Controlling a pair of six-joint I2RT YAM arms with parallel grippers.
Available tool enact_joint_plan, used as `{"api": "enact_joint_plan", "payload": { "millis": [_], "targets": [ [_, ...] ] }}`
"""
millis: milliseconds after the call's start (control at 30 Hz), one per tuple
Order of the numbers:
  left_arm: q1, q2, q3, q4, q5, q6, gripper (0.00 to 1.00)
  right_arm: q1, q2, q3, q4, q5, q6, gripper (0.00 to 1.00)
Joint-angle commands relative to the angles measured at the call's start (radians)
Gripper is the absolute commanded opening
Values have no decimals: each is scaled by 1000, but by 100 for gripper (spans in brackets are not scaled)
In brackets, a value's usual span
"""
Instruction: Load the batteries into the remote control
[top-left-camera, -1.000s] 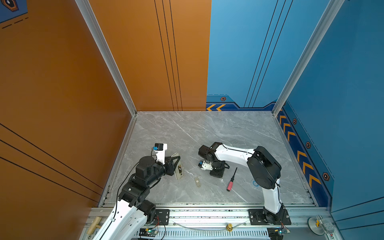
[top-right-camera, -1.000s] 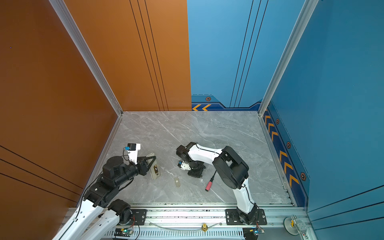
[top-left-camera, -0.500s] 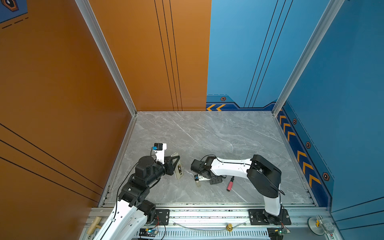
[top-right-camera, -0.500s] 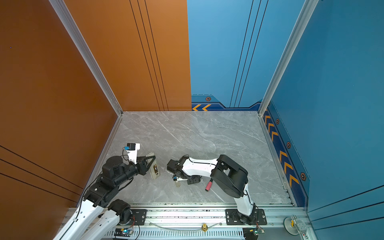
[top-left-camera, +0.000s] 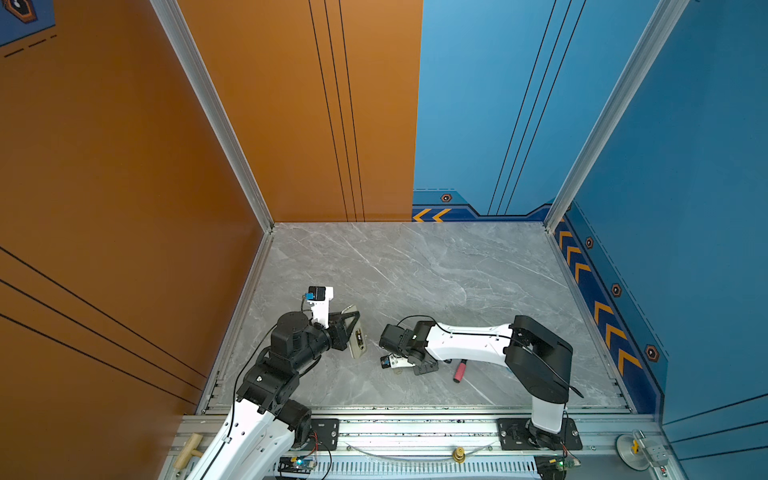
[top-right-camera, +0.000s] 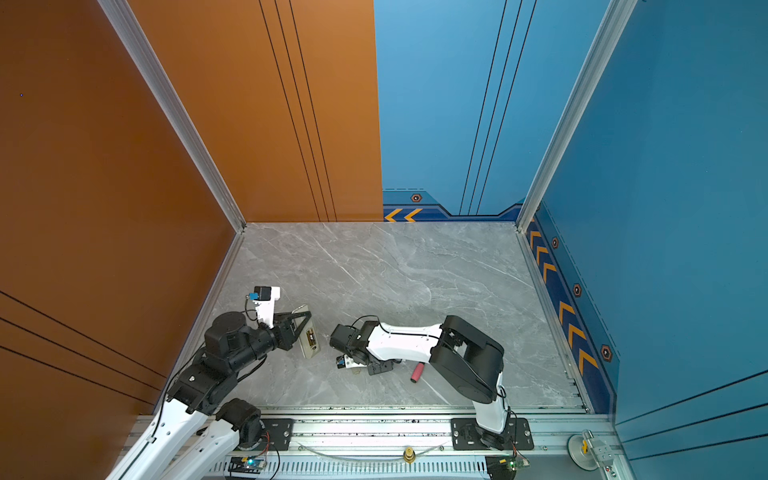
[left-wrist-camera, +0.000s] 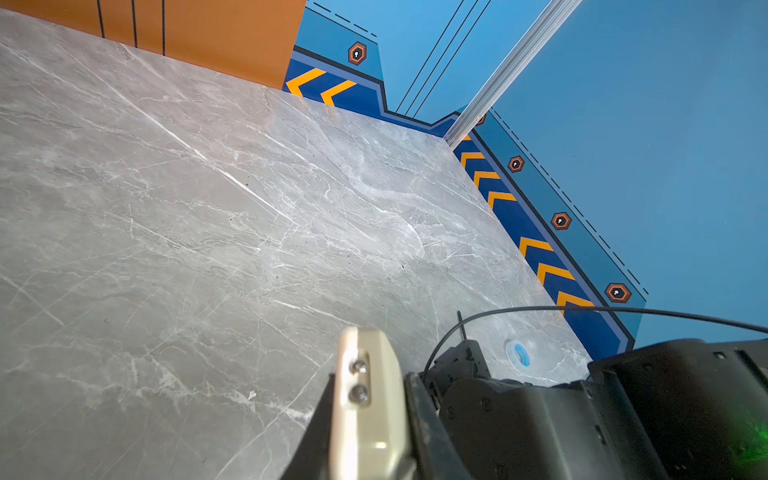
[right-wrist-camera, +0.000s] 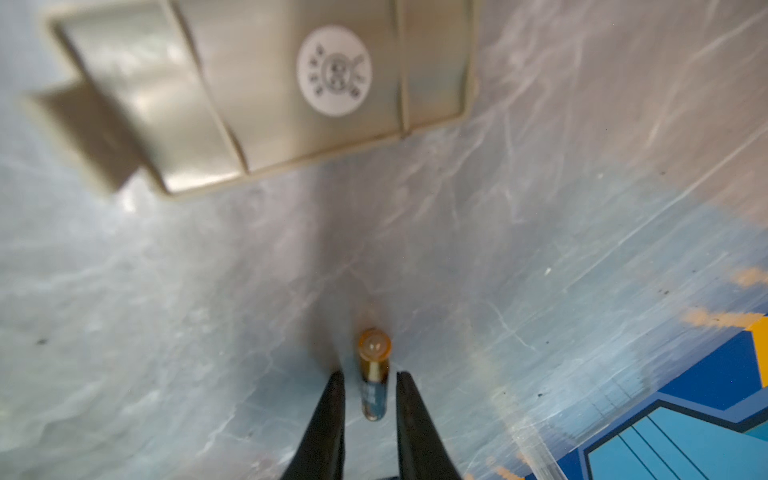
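Both top views look steeply down from high above the near rail onto the whole marble bench (top-left-camera: 415, 270) — both arms and three walls fit in. They share nearly everything, offset slightly sideways. The left wrist view sits low, close behind its fingers (left-wrist-camera: 316, 432), facing across the bench toward the far blue corner. The right wrist view hovers very near the surface, looking past its fingers (right-wrist-camera: 328, 419) — a battery (right-wrist-camera: 374, 374) lies between them, a beige cover (right-wrist-camera: 266, 91) beyond.

White arm links (top-left-camera: 465, 341) with black joints (top-left-camera: 540, 361), thin black cables, and tapered black claw fingers (right-wrist-camera: 328, 419).
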Motion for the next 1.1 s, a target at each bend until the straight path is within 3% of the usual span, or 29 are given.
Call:
{"api": "enact_joint_plan", "payload": {
  "millis": [0, 300, 467, 600, 733, 900, 1000, 1067],
  "targets": [
    [5, 0, 18, 15, 8, 0, 0, -5, -9, -26, 7, -81, 18, 29],
    [3, 1, 21, 8, 4, 3, 0, -4, -73, -19, 16, -95, 89, 37],
    [3, -9, 22, 8, 6, 0, 0, 14, -202, -3, 60, -90, 309, 43],
    [1, -24, 25, 3, 2, 1, 0, 26, -284, 58, 60, 40, 638, 46],
    [2, -29, 32, -2, -6, 0, 0, -15, -276, 206, -98, 63, 1127, 46],
    [1, -34, 47, -9, 6, 4, 0, -60, -291, 169, -161, -64, 1700, 53],
    [1, -53, 47, -7, 8, 1, 0, -73, -291, 116, -136, -146, 1927, 60],
    [2, -62, 42, -1, 15, -4, 0, -74, -285, 106, -124, -166, 2014, 67]
  ]
}}
